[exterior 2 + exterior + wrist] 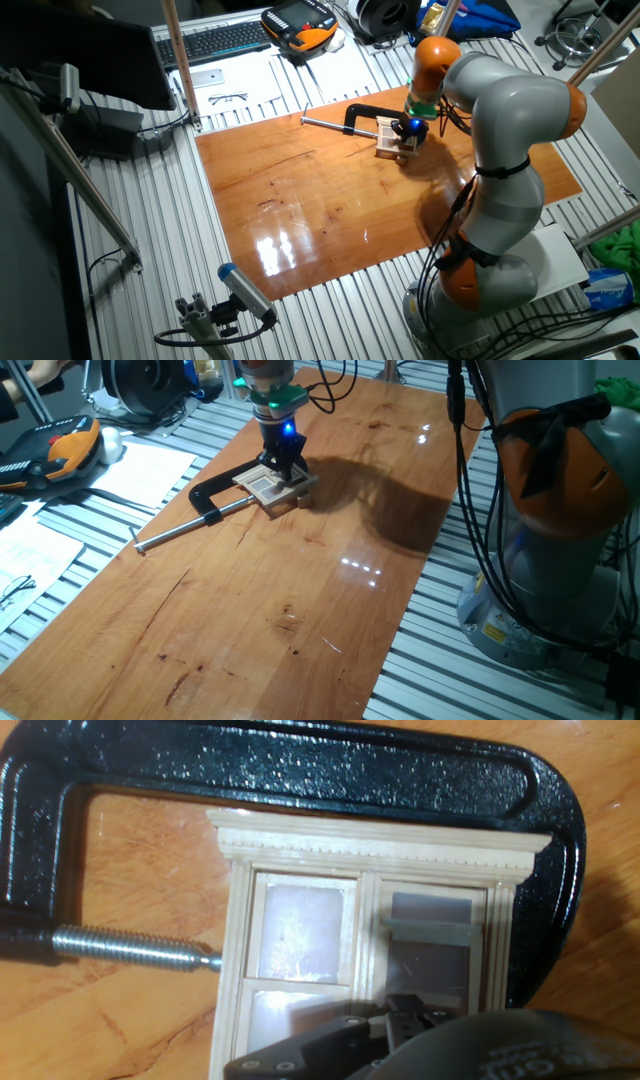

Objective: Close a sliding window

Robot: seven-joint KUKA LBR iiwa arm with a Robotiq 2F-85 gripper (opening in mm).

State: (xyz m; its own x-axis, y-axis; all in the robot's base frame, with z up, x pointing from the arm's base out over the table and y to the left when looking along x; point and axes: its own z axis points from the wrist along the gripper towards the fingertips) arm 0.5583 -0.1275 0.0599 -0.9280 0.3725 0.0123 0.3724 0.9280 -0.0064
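Note:
The sliding window [300,850] is a small pale wood frame lying flat on the wooden table, held in a black C-clamp [300,765]. It also shows in one fixed view [268,485] and in the other fixed view [388,135]. Its right pane has a grey sash bar [430,932] partway along the opening. My gripper [400,1020] is right over the window's right pane, fingers together and holding nothing. It stands upright over the window in one fixed view [284,463] and in the other fixed view [409,131]. The fingertips hide the window's bottom part.
The clamp's steel screw rod [190,525] sticks out to the left over the table [300,620]. Papers [140,470] and an orange-black handset [60,450] lie off the table's left. The robot's base [560,530] stands at the right.

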